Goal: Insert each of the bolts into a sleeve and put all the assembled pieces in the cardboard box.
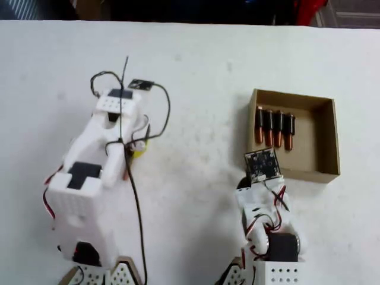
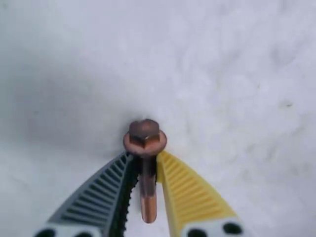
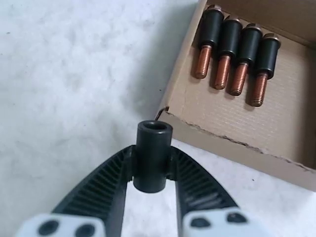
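bolt (image 2: 146,170) in left fingers (image 2: 186,191) | sleeve (image 3: 152,154) in right fingers (image 3: 198,185), near cardboard box (image 3: 224,140)

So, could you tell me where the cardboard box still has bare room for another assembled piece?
Bare floor lies between the four assembled pieces and the right wall of the cardboard box. Its left side is crowded, and the right arm's fingers hold a sleeve by the near corner.
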Robot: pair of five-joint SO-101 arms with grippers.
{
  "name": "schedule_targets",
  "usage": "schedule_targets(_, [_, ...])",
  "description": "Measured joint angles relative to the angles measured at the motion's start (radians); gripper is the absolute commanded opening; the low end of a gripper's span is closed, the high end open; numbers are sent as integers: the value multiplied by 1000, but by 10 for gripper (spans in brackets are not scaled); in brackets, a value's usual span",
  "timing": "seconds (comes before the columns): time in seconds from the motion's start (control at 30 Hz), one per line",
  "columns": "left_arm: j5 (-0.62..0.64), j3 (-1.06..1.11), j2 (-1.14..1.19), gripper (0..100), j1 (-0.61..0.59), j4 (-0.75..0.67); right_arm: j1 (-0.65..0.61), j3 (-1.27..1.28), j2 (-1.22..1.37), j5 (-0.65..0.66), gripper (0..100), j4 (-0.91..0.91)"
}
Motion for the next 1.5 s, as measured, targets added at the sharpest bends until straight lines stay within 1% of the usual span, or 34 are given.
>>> schedule_targets(0.13, [0, 66, -46, 20, 2, -51, 0, 0, 0, 0, 16, 0])
schedule_targets(0.33, [0, 311, -215, 21, 0, -256, 0, 0, 0, 0, 16, 0])
schedule_targets(0.43, [0, 381, -258, 22, 0, -328, 0, 0, 0, 0, 16, 0])
schedule_targets(0.83, [0, 394, -272, 22, -2, -345, 0, 0, 0, -6, 17, 0])
schedule_targets(1.0, [0, 394, -272, 20, -2, -347, -3, 20, 0, -8, 17, -66])
schedule_targets(1.1, [0, 396, -293, 20, -3, -347, -52, 35, 0, -8, 17, -94])
schedule_targets(1.2, [-2, 434, -367, 20, -3, -367, -138, 38, 0, -8, 17, -101])
schedule_targets(1.4, [-3, 586, -649, 20, -2, -373, -341, 38, 0, -8, 17, -155])
schedule_targets(1.5, [-58, 661, -802, 21, -3, -373, -414, 38, 0, -8, 17, -212])
